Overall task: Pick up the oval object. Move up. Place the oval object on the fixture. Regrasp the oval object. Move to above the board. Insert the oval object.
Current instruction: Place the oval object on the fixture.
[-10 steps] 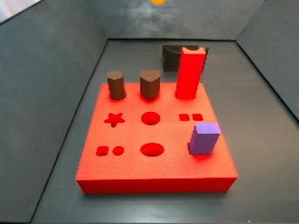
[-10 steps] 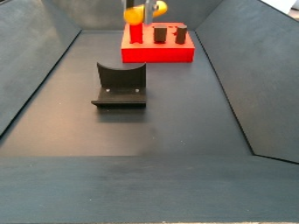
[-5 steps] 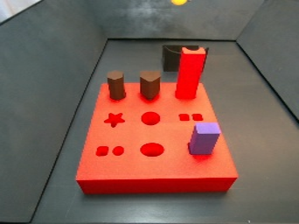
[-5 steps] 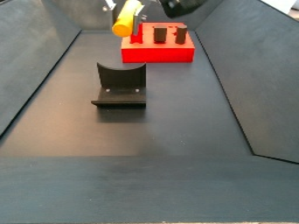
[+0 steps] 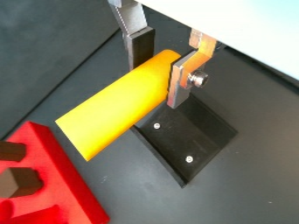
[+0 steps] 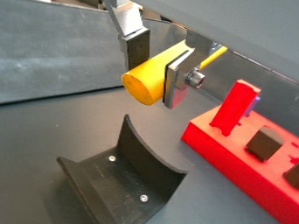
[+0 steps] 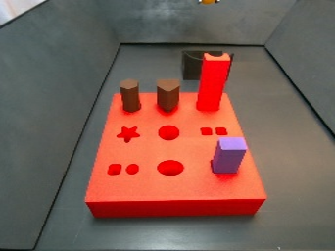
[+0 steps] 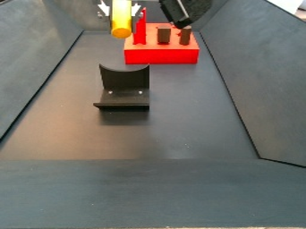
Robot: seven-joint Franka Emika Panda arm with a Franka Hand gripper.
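The oval object, a yellow-orange peg with flat ends, is clamped at one end between the silver fingers of my gripper, which is shut on it. In both wrist views the peg hangs in the air above the dark fixture, apart from it. A side view shows the peg tilted, high over the floor between the fixture and the red board. Of the peg only an orange speck shows at the top edge of a side view, beyond the board.
On the board stand two brown pegs, a tall red peg and a purple block. Star, round and square cutouts mark its top. Sloped grey walls enclose the dark floor.
The gripper has carried the peg away from over the board toward the fixture. The peg has tilted from lying crosswise to pointing down at a slant.
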